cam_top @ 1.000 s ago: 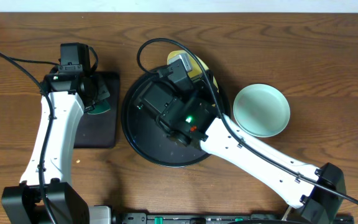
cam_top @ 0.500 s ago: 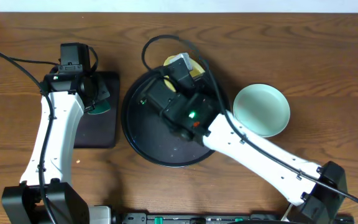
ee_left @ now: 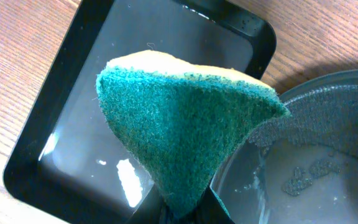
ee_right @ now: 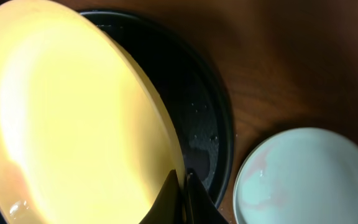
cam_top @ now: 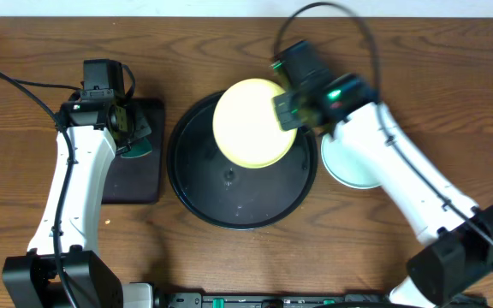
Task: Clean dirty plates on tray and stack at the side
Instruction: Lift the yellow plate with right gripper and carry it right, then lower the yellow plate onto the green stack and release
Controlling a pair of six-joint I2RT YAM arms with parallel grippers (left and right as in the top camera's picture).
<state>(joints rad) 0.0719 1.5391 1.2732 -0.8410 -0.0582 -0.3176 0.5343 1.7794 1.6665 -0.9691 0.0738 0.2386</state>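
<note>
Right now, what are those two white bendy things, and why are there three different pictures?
They are two robot arms at a wooden table. Each ends in a gripper, a pincher with two fingers. One picture looks down from a camera above the table; the other two come from small cameras on the wrists, so everything looks close up. The left gripper is shut on a green and yellow sponge over the small rectangular black tray. The right gripper pinches the rim of a pale yellow plate, holding it over the big round black tray. A light turquoise plate with faint pinkish smears lies on the table beside that tray.
</note>
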